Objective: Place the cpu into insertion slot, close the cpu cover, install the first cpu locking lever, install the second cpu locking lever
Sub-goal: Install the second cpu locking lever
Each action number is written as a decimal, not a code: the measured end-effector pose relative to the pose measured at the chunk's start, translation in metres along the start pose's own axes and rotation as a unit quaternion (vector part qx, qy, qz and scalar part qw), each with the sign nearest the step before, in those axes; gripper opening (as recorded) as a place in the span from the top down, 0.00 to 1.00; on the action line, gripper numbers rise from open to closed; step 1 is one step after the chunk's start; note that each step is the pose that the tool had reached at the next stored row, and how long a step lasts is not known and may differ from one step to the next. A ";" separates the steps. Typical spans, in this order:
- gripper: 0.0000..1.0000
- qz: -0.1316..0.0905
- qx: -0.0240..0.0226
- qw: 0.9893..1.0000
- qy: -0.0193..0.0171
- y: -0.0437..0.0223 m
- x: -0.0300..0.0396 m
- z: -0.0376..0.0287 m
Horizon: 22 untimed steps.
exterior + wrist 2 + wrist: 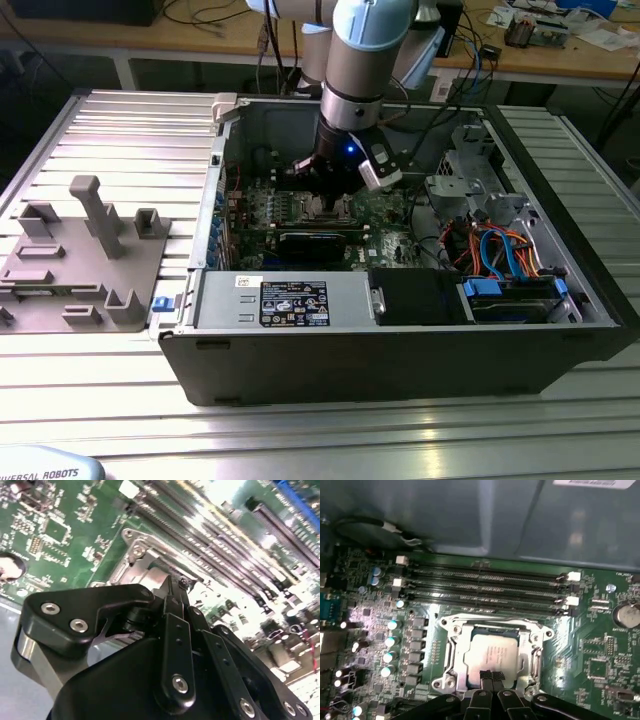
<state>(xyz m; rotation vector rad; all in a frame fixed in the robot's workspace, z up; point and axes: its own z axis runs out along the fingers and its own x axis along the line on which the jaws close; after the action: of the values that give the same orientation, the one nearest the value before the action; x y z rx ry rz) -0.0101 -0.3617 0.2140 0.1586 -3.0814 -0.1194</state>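
The cpu [492, 652] lies flat in the insertion slot [451, 652] on the green motherboard [600, 670], its silvery top facing up. The cpu cover [536, 641] lies down around it as a silver frame, the chip showing through the cut-out middle. In the first wrist view the tool [492, 676] stands over the near edge of the chip, its two black fingertips pressed together with no gap between them and nothing held; whether they touch the chip I cannot tell. In the second wrist view the tool's [175, 587] black linkage covers most of the socket, with a corner of the silver frame [135, 547] showing beyond it.

Just beyond the socket run four long memory slots [485, 587], side by side. A row of small silver capacitors [390, 642] stands at one side of the socket, and a round coin battery [626, 615] sits at the other side, well apart.

In the exterior view the arm [365, 50] reaches down into the open computer case [400, 360], with the tool [328, 205] low over the board in the far middle of the case. Orange and blue cables [500, 250] lie toward the exterior view's right. The case stands on a ribbed metal worktop [320, 440]; a grey fixture plate [75, 260] with upright pegs lies on it at the exterior view's left, apart from the case.
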 end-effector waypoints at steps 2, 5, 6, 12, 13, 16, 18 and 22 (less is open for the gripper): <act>0.89 0.001 0.007 1.000 0.001 0.0084 -0.0030 0.0006; 0.89 0.002 0.024 1.000 0.003 0.0114 -0.0037 0.0007; 0.89 0.002 0.027 1.000 0.003 0.0130 -0.0040 0.0008; 0.89 0.002 0.029 1.000 0.004 0.0206 -0.0047 -0.0039; 0.89 0.002 0.029 1.000 0.004 0.0207 -0.0046 -0.0056; 0.89 0.003 0.029 1.000 0.004 0.0212 -0.0042 -0.0113; 0.89 0.003 0.029 1.000 0.004 0.0215 -0.0040 -0.0151; 0.89 0.003 0.029 1.000 0.004 0.0221 -0.0037 -0.0232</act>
<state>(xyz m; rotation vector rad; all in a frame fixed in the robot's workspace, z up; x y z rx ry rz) -0.0074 -0.3411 0.2386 0.1534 -3.0795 -0.0283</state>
